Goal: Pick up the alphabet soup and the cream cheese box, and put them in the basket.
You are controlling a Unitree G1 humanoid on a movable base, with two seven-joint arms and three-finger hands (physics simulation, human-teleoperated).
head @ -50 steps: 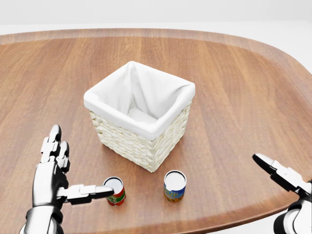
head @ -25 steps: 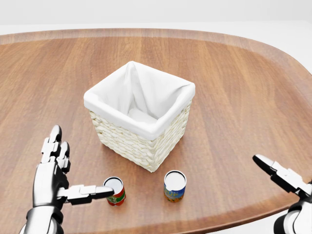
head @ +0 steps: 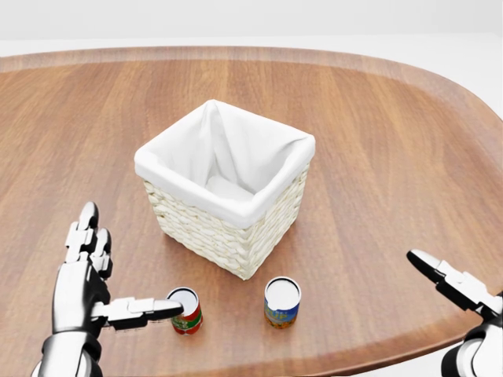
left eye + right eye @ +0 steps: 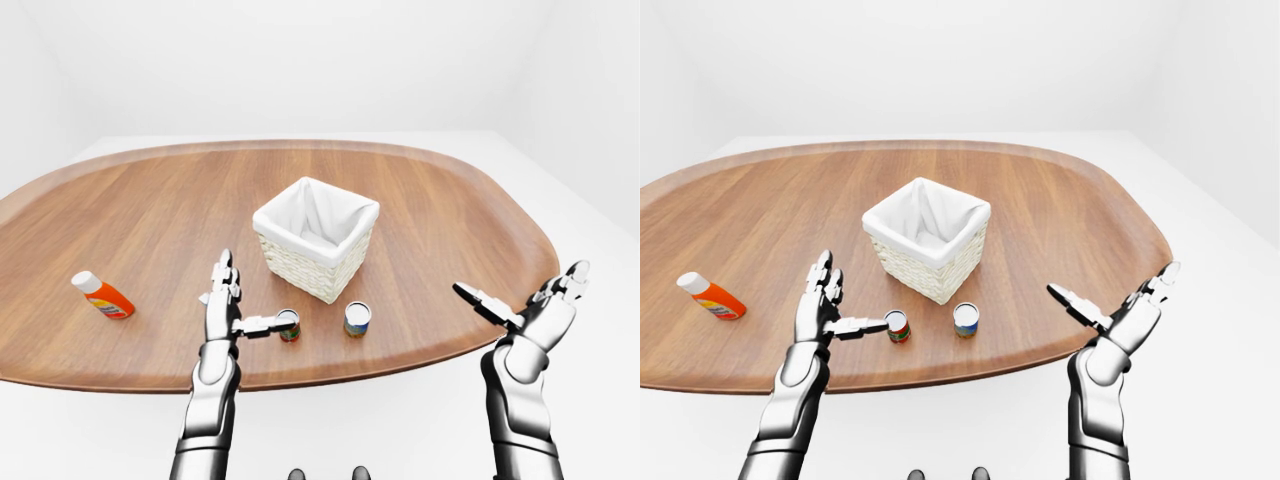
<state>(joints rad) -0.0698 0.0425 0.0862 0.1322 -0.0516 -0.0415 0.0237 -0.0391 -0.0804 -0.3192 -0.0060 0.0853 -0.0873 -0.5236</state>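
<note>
Left hand (image 3: 86, 287) is spread open, one finger hovering above the red-labelled can (image 3: 185, 309) near the table's (image 3: 377, 133) bottom edge, basket (image 3: 224, 188) just above. Right hand (image 4: 540, 310) hangs open off the right edge. Second can (image 3: 281, 301) beside; orange bottle (image 4: 102, 295) far left.
</note>
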